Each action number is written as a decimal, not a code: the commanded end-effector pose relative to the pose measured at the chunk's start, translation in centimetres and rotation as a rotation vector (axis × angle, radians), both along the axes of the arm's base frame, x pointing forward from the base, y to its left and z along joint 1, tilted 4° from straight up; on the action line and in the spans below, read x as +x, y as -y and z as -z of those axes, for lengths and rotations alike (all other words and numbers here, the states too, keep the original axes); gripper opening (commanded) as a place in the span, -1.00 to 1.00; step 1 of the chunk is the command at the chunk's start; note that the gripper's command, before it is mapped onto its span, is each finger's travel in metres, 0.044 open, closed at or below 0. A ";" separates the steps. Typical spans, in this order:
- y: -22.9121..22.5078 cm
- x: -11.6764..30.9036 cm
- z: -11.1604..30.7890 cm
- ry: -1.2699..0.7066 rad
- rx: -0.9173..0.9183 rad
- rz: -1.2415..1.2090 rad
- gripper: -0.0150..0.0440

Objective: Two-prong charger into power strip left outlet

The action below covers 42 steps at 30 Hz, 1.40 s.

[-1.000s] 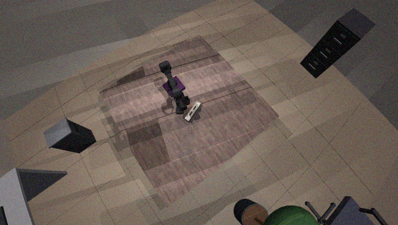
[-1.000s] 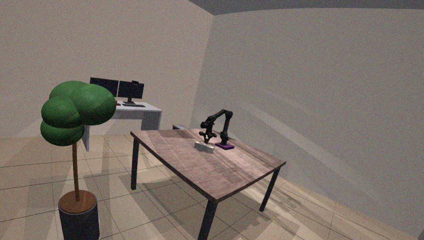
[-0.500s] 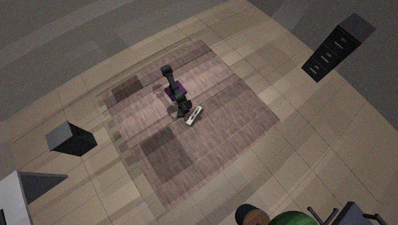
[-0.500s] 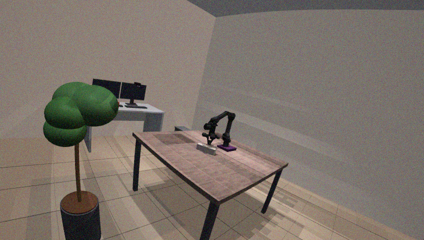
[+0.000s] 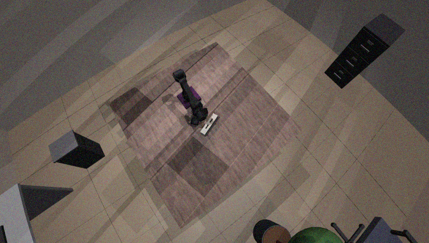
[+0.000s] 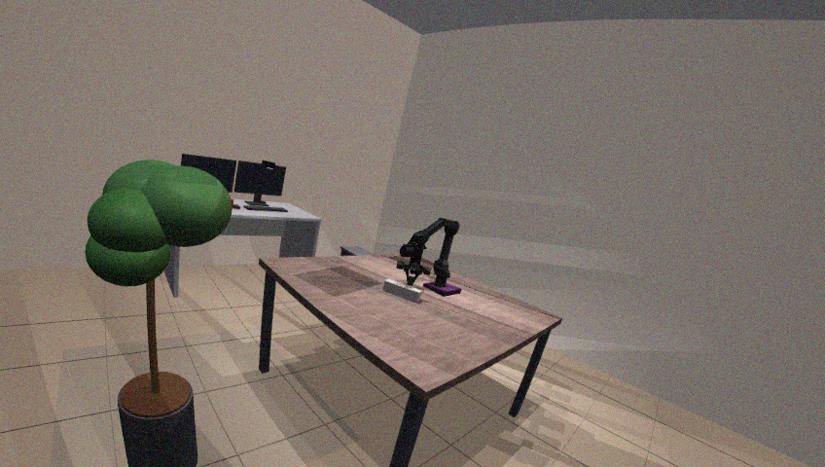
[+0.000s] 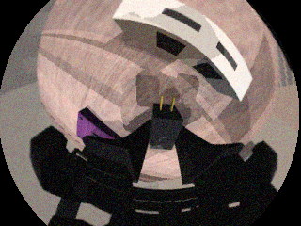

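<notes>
The dark two-prong charger (image 7: 165,132) is held between the fingers of my gripper (image 7: 162,122) (image 6: 411,282). Its two brass prongs stick out away from the fingers, toward the top of the wrist view. The white power strip (image 5: 205,130) (image 6: 399,288) (image 7: 210,39) lies on the table, ahead of the prongs and apart from them. Two dark outlets show in its top face, and two dark openings in the side face toward me. In the exterior view the fingers are low beside the strip. In the top view the arm hides the charger and fingertips.
The arm's purple base plate (image 5: 196,92) (image 6: 443,288) (image 7: 90,127) is on the wooden table (image 5: 255,120) (image 6: 434,341), close behind the strip. Off the table stand a potted plant (image 6: 185,202), a desk with monitors (image 6: 260,178) and a black drawer cabinet (image 5: 350,59).
</notes>
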<state>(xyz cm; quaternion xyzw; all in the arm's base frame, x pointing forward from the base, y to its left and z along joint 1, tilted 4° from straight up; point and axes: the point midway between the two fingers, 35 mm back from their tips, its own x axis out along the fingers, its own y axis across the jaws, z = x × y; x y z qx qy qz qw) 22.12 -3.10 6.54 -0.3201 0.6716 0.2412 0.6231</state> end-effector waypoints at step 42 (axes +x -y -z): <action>-3.4 0.5 2.4 0.025 0.017 0.326 -0.49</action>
